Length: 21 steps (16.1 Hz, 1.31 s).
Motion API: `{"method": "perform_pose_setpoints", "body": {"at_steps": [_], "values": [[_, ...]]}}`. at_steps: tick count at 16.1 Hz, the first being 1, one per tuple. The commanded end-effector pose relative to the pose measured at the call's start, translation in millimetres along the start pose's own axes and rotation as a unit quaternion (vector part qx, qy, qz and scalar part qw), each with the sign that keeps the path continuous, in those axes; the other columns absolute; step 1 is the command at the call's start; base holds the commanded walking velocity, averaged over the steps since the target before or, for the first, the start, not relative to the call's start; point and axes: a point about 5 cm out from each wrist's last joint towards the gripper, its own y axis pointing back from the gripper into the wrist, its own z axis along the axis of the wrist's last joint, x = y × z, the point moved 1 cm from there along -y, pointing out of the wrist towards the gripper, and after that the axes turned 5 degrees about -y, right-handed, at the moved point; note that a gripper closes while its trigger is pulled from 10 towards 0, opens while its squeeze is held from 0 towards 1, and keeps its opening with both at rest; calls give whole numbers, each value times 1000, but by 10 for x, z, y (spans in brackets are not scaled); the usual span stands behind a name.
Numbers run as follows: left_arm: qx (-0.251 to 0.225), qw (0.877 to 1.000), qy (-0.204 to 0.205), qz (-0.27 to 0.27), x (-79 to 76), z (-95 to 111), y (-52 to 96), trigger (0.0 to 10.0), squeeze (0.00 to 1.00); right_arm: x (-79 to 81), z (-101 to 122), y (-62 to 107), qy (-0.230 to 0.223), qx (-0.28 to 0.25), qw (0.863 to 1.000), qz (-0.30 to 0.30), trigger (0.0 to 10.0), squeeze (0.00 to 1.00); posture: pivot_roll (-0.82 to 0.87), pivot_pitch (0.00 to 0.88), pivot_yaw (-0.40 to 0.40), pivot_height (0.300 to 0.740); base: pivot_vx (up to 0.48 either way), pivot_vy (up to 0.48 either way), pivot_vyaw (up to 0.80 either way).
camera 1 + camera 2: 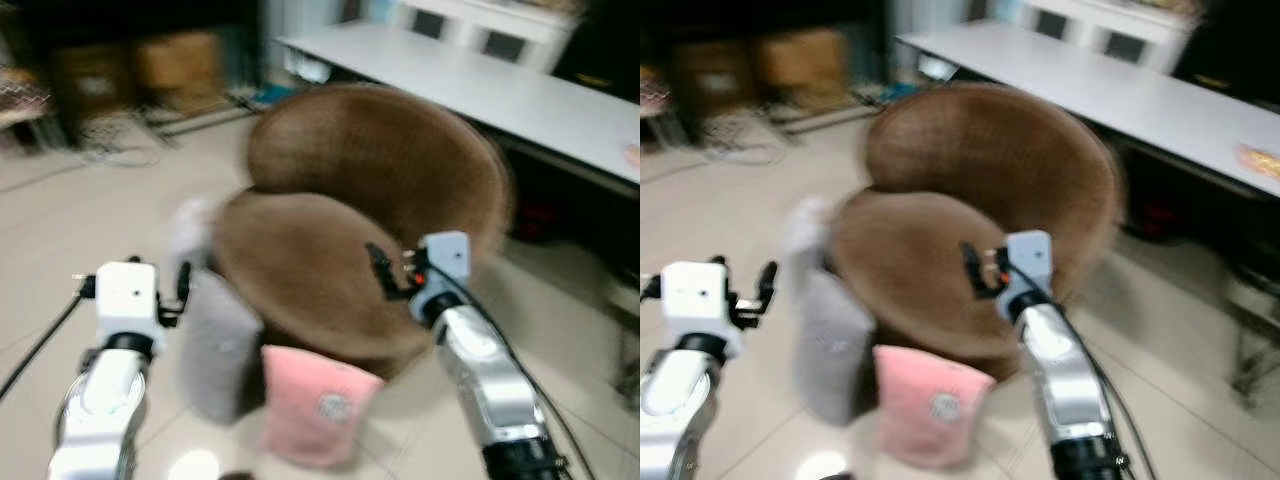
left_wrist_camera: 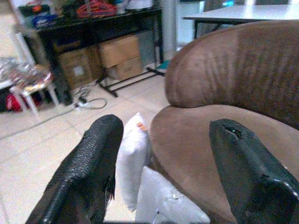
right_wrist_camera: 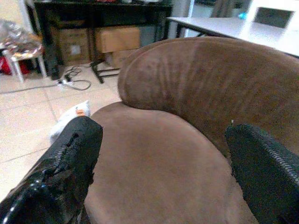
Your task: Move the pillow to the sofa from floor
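Pink and soft-looking, the pillow [image 1: 315,405] we take as the task's thing stands on the pale tiled floor [image 1: 60,220], leaning against the near edge of the brown sofa [image 1: 370,210]. It sits between our two arms and lower than both grippers, so the coming move is downward and inward. The head views are blurred, yet a small round mark shows on its face, and it stands roughly upright with its long axis running up and down.

Just to its left a grey pillow [image 1: 215,345] leans on the sofa too, with a white one [image 2: 133,156] farther back. The left gripper [image 2: 163,170] hangs above the grey pillow, its fingers spread wide with nothing between them. The right gripper [image 3: 163,170] hovers over the sofa seat, spread just as wide and empty.

We judge the two arms about equally near the pink pillow: the left must swing right past the grey one, the right must draw back toward the near edge and drop.
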Motion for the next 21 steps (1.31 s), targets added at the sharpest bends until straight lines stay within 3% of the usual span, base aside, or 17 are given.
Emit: {"method": "perform_pose_setpoints", "body": {"at_steps": [1, 2, 4, 9, 11, 12, 14, 21], "values": [[-11, 1000, -1, -3, 8, 46, -13, 10000, 0, -25, 2, -14, -8, 0, 1000, -14, 10000, 0, -41, 0, -68, 740, 341, 0, 0], [-11, 1000, -1, -3, 9, 45, -13, 10000, 0, -37, -1, -15, -14, 1, 1000, -21, 10000, 0, -42, 0, -67, 740, 345, 0, 0], [-10, 1000, -1, -3, 14, 40, -14, 10000, 0, -104, 0, -18, 26, 3, 998, -51, 10000, 0, -43, 0, -66, 740, 341, 0, 0], [-12, 1000, 2, -6, 6, 50, -16, 10000, 0, -159, 78, -8, -10, -15, 998, -66, 10000, 0, -43, 0, -65, 740, 198, 0, 0], [-11, 1000, -3, -9, 2, 41, -8, 10000, 0, -142, 14, -5, -13, 3, 998, -64, 10000, 0, -40, 0, -67, 740, 0, 0, 0], [-9, 1000, -5, -9, 2, 34, -5, 10000, 0, -120, -14, 9, -19, 7, 998, -55, 10000, 0, -40, 0, -70, 730, 0, 0, 0], [-7, 1000, -15, -16, -13, 12, 7, 10000, 0, -163, -42, 30, 20, 14, 997, -71, 10000, 0, -39, 0, -73, 710, 0, 0, 0], [-2, 1000, -3, -8, 3, -81, 76, 10000, 0, -175, -138, 60, -7, 45, 997, -68, 10000, 0, -37, 0, -80, 640, 0, 0, 0]]}}
